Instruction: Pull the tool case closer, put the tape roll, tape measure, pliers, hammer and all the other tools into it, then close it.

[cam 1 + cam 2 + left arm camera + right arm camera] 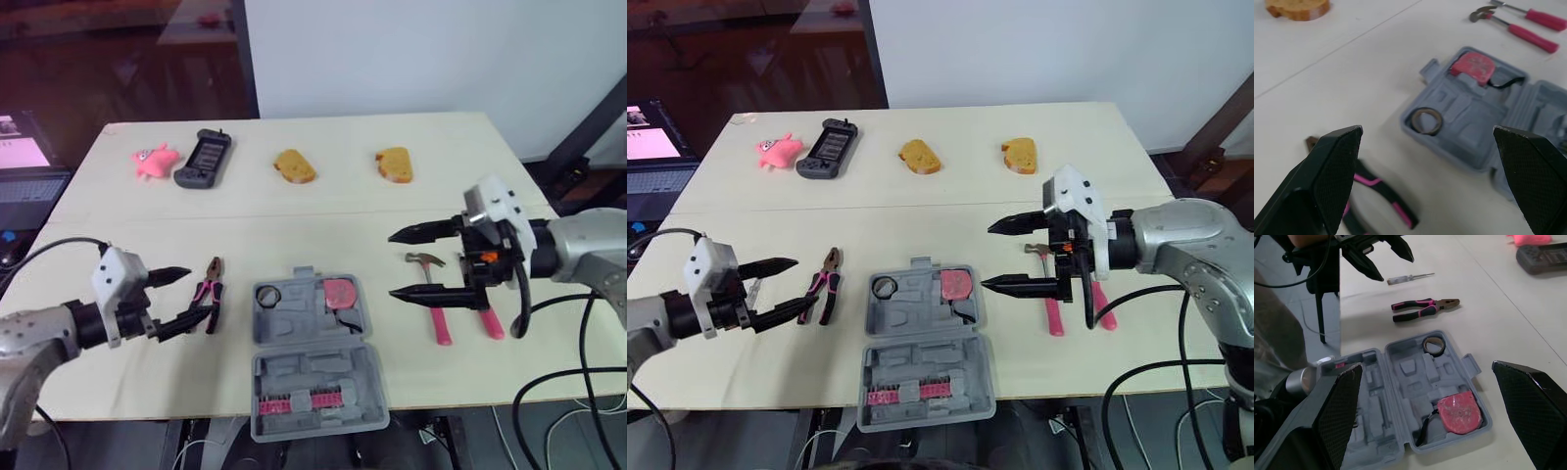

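Observation:
The grey tool case (294, 338) lies open at the table's front middle. A tape roll (268, 293) and a red tape measure (340, 292) sit in its far half, and a row of pink bits (306, 399) sits in the near half. Pink-handled pliers (209, 299) lie just left of the case. My left gripper (192, 294) hovers open beside them, holding nothing. A small screwdriver (1410, 278) lies under that gripper. Right of the case are a hammer (431, 284) and another pink-handled tool (489, 321). My right gripper (392, 264) is open above the table between case and hammer.
Along the far side lie a pink plush toy (155, 160), a dark handheld device (204, 158) and two bread pieces (294, 166) (394, 164). A laptop (29, 181) stands off the table's left. The case's near half reaches the table's front edge.

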### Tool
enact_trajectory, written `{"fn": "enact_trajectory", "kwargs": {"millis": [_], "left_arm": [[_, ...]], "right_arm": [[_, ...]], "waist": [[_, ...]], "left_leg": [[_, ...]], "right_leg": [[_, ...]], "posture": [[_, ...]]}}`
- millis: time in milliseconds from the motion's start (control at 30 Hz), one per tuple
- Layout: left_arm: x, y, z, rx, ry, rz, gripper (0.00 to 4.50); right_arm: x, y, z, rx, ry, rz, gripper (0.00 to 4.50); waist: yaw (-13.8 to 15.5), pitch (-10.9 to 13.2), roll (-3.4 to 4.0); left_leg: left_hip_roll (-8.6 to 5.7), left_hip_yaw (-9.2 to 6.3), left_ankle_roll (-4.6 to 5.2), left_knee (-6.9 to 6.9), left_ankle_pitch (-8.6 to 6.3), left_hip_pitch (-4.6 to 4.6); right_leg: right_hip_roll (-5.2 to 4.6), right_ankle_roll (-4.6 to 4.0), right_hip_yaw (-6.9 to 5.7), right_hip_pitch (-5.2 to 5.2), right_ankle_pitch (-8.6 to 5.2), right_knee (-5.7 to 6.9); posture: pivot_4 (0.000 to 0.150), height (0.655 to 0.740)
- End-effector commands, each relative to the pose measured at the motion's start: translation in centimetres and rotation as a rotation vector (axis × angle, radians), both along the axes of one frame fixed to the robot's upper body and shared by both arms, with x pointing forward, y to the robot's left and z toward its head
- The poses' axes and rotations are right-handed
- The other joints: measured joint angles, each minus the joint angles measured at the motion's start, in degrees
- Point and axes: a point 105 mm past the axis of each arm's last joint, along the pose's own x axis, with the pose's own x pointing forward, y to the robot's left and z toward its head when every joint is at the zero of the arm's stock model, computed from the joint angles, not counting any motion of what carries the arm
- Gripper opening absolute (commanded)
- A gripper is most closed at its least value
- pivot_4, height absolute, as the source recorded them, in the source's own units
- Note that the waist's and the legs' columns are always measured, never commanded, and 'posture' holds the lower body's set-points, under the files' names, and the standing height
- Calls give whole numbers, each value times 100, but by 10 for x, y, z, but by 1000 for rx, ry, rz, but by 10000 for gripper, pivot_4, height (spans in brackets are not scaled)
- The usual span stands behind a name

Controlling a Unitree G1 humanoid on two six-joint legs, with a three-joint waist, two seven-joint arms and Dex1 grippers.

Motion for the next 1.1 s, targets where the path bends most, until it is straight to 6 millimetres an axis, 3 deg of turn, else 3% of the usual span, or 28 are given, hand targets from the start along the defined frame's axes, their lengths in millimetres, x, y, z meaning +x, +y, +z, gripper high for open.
{"fn": "enact_trajectory", "kwargs": {"millis": [33,167,300,433,533,767,867,1100], "left_arm": [[-6,1,11,-5,-55,38,45000],[-11,17,8,-38,-111,217,45000],[-11,48,-18,-126,-93,627,45000],[-2,30,-19,-178,-111,764,45000],[4,20,-35,-128,-48,845,45000],[28,2,-45,-146,61,778,45000],[42,7,-51,-106,88,789,45000],[70,-6,-71,-90,190,783,45000]], "right_arm": [[0,1,7,-14,-39,36,44733],[3,5,6,-26,-33,87,44733],[8,15,8,-40,-41,150,44733],[16,22,7,-46,-48,166,44733],[19,26,5,-55,-55,184,44733],[20,34,10,-59,-90,199,44733],[19,37,10,-66,-103,192,44733],[23,34,8,-78,-95,112,44733]], "waist": [[-3,0,1],[-2,0,3],[5,0,0],[123,3,-12],[173,3,-10],[140,3,-10],[137,3,-10],[144,3,-10]], "left_leg": [[0,1,0,0,0,1],[1,1,0,3,0,1],[-2,10,1,7,0,4],[2,-6,-1,30,1,2],[-4,-10,-1,54,0,0],[0,-9,4,85,-3,-4],[2,-10,2,85,-2,-3],[0,-7,3,83,-2,-5]], "right_leg": [[0,-1,0,0,0,2],[2,-3,0,1,-1,2],[1,-1,7,4,0,1],[15,1,-5,11,2,9],[21,0,-11,27,2,9],[33,-5,-8,30,7,16],[38,-5,-7,29,9,19],[36,6,-2,23,15,18]], "posture": [[1500,7400],[1500,7400],[1500,7400],[1500,7400],[1500,7400],[1500,7400],[1500,7400],[1500,7400]]}}
